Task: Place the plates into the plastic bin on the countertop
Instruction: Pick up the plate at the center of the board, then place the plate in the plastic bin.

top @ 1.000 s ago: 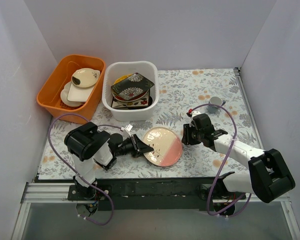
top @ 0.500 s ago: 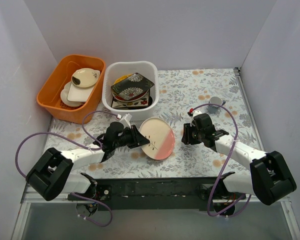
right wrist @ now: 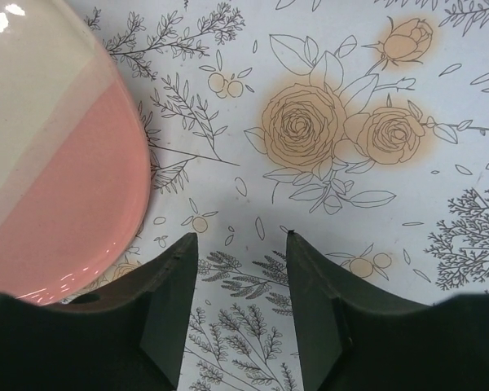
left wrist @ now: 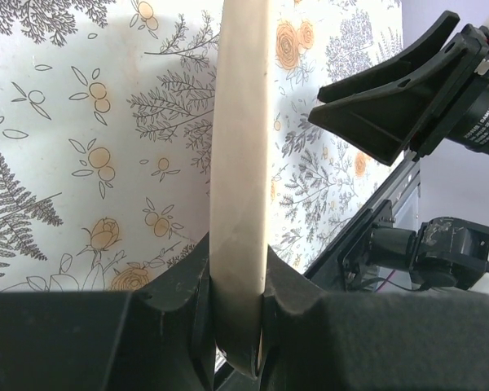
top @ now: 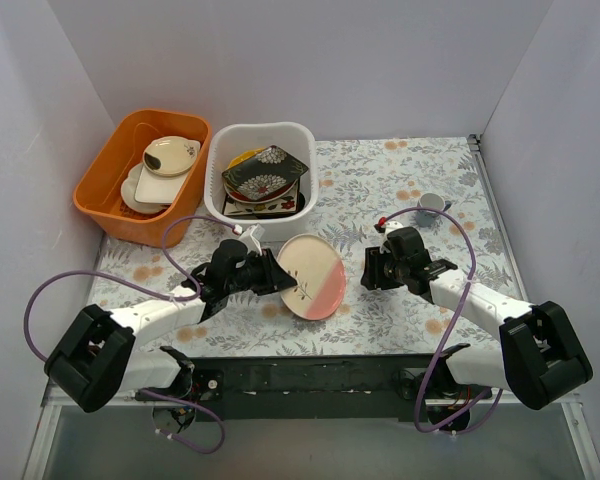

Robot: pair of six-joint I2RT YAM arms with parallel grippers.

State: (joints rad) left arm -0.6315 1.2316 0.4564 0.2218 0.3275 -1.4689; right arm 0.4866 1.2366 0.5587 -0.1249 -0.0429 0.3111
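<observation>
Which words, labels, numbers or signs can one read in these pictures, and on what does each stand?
Small white print on the black housing behind the right claw: too small and blurred to read.
Nothing else in any view shows text.

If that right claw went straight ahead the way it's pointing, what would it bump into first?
Probably the countertop: only flowered surface shows ahead of the open right gripper. The pink-cream plate lies just off to one side, though depth is unclear.
</observation>
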